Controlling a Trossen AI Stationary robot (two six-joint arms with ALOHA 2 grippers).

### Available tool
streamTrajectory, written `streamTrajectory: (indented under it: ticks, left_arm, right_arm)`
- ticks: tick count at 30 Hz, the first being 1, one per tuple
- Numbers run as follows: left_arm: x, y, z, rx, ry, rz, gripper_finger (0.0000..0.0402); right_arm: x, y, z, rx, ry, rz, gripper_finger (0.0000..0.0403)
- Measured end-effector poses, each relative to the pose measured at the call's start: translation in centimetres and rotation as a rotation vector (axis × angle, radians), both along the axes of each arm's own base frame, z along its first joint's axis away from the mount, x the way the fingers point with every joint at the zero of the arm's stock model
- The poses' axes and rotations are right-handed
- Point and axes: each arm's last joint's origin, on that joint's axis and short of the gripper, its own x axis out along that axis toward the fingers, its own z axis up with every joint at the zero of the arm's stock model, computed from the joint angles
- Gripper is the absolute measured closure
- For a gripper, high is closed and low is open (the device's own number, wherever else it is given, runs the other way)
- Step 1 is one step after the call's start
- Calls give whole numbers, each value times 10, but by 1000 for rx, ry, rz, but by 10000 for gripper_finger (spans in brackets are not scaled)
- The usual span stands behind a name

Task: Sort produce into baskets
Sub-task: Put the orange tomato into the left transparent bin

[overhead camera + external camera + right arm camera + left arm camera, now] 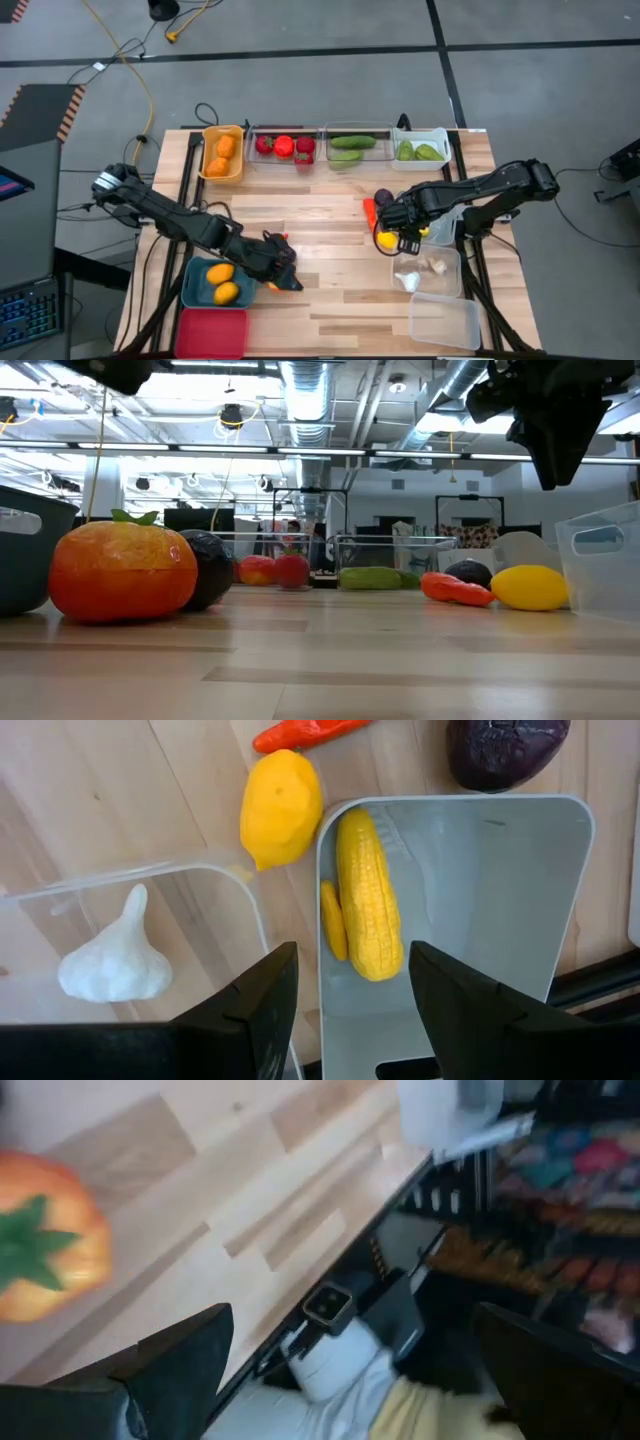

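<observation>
My left gripper (283, 272) hangs open above the table's near left part, just right of the teal basket (196, 290), and holds nothing. An orange fruit with a green calyx (45, 1235) rests on the wood beside it (120, 570), with a dark fruit (212, 565) behind. My right gripper (350, 965) points straight down, open and with nothing in it, over the white basket (500, 890) that holds a yellow corn cob (368, 895). A lemon (280, 808), a red chili (300, 734) and a dark purple piece (505, 748) lie on the table next to that basket.
Along the far edge stand an orange-yellow basket (206, 150) with oranges, clear baskets with red (285, 147) and green produce (350, 148), and a white one (445, 140). A red basket (212, 330) sits near left. At the near right stand a clear basket holding garlic (110, 965) and another clear basket (445, 320).
</observation>
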Motion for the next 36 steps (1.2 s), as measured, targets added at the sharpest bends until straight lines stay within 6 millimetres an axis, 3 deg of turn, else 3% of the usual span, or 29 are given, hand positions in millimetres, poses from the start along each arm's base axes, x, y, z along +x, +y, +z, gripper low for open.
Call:
streamTrajectory:
  ticks: [8, 14, 20, 28, 36]
  left_arm:
    - [37, -17, 2, 233, 301, -135, 6]
    - [55, -25, -21, 287, 479, -131, 6]
    - [58, -25, -46, 351, 606, -119, 6]
    - [52, -19, -48, 460, 668, -10, 6]
    - [52, -19, -48, 512, 643, -45, 6]
  right_arm:
    - [1, 0, 0, 1, -10, 0, 182]
    - [1, 0, 0, 2, -14, 1, 182]
    - [2, 0, 0, 2, -18, 1, 182]
    - [2, 0, 0, 3, -22, 1, 182]
    - [4, 1, 0, 7, -40, 16, 182]
